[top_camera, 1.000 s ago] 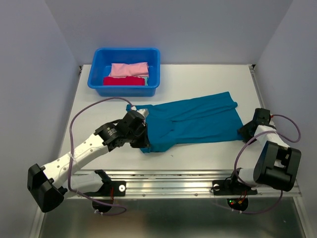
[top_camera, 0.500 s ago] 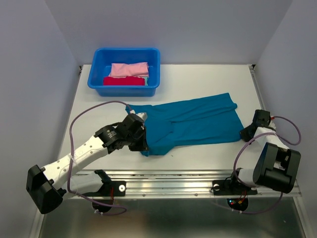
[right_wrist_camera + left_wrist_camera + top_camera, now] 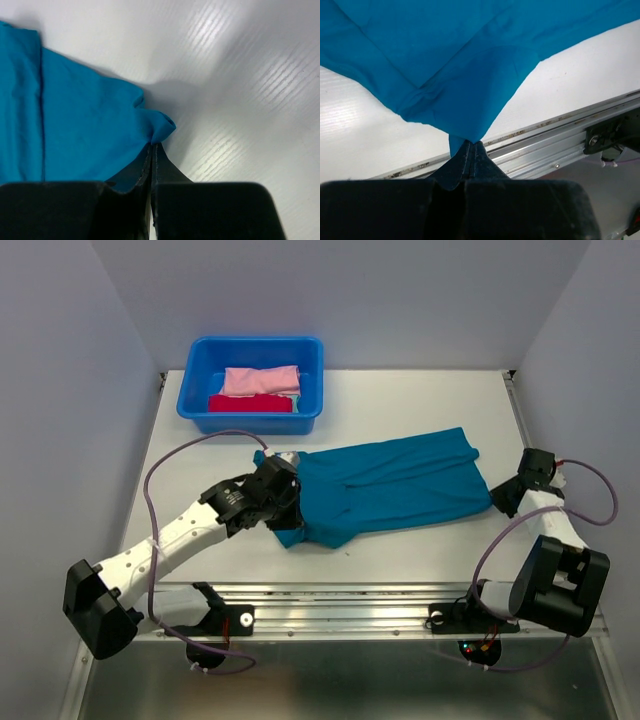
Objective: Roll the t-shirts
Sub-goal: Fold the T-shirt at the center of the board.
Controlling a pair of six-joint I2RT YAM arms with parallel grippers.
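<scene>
A teal-blue t-shirt (image 3: 395,485) lies spread flat across the middle of the white table (image 3: 420,400). My left gripper (image 3: 291,518) is at the shirt's near left corner. The left wrist view shows it (image 3: 471,144) shut on a pinched fold of the teal shirt (image 3: 460,60), which is lifted slightly off the table. My right gripper (image 3: 499,501) is at the shirt's right edge. In the right wrist view it (image 3: 152,145) is shut on a small bunched corner of the teal shirt (image 3: 80,125). Pink (image 3: 262,379) and red (image 3: 250,403) t-shirt bundles lie in the tub.
A bright-blue plastic tub (image 3: 252,424) stands at the far left of the table. A metal rail (image 3: 350,600) runs along the near edge, also in the left wrist view (image 3: 560,140). Grey walls close in both sides and the back.
My right gripper has shut on the shirt's right corner and its wrist has shifted slightly right and back. The left gripper, still shut on the cloth, has moved a little farther from the rail.
</scene>
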